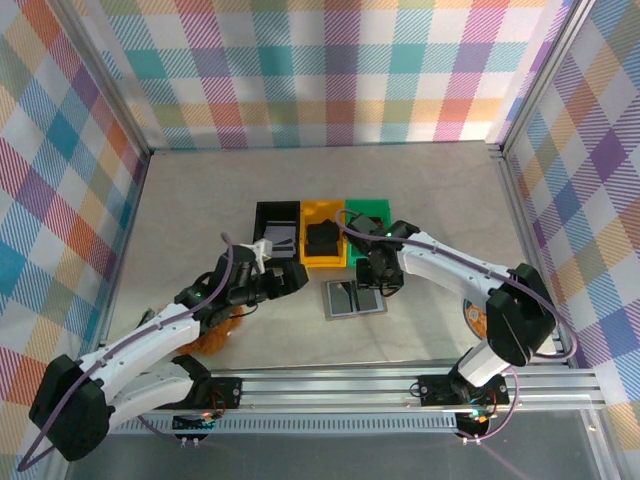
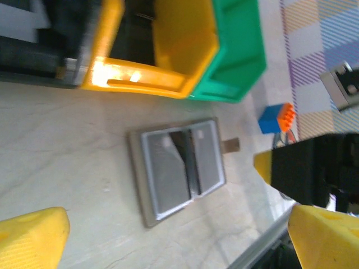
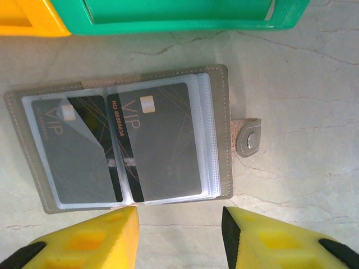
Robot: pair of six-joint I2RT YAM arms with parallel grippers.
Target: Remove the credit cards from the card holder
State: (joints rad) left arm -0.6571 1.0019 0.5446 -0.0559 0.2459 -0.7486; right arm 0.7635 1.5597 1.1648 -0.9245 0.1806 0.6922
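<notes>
Top external view: the card holder lies open and flat on the table just below the centre of the frame, near the black bin, yellow bin and green bin lined up above it. The left gripper sits to its left and the right gripper at its upper right edge. From the right wrist, two dark grey credit cards marked VIP fill clear sleeves on both panels, and the snap tab sticks out at the right. The right gripper's yellow fingers stand apart along the bottom edge, clear of the holder. From the left wrist, the left gripper's fingers are spread wide at the lower corners, touching nothing.
</notes>
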